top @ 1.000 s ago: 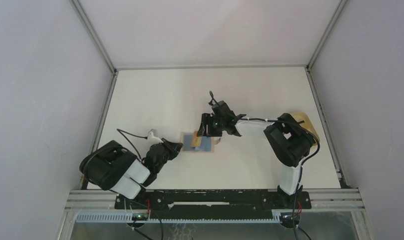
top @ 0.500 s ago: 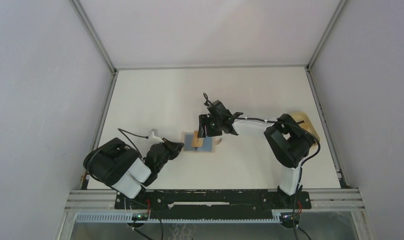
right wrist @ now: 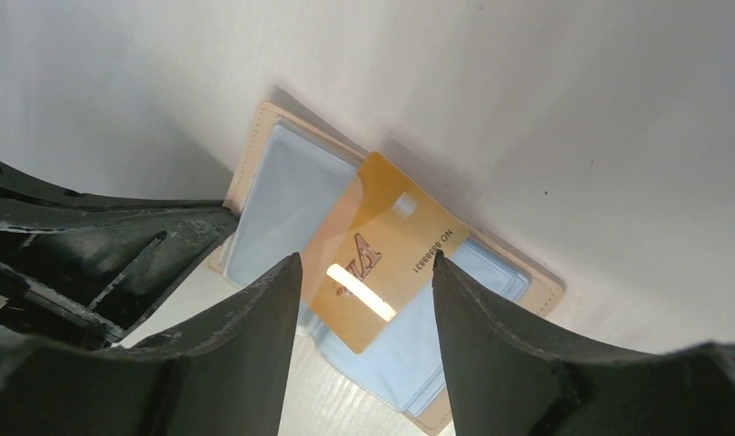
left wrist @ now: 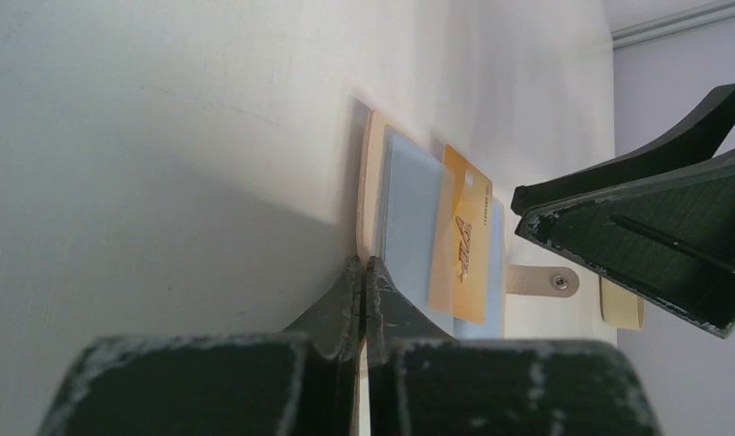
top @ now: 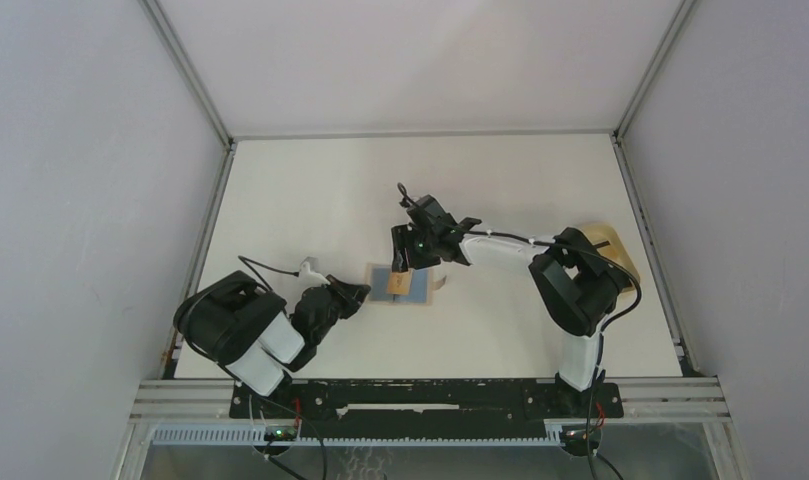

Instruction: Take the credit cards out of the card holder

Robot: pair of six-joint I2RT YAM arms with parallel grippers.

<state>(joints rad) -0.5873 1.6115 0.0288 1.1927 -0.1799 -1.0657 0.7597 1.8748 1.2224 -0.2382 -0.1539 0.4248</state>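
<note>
The card holder (top: 379, 284) lies open and flat mid-table, tan with light blue inner layers (right wrist: 286, 195). A gold card (right wrist: 382, 263) lies slanted across it, partly tucked under a clear layer in the left wrist view (left wrist: 463, 245). No black card shows. My left gripper (top: 360, 292) is shut on the holder's near left edge (left wrist: 371, 182), its fingertips (left wrist: 352, 277) pressed together there. My right gripper (top: 405, 262) hovers open above the gold card (top: 401, 285), its tips (right wrist: 365, 259) straddling the card without touching it.
The holder's strap with a metal snap (left wrist: 541, 280) sticks out to the right on the table. A tan oval tray (top: 612, 252) sits at the right edge behind the right arm's base. Grey walls enclose the white table (top: 320, 190).
My right gripper has barely moved above the holder. More of the gold card now shows on the blue layers. The left gripper has stayed put.
</note>
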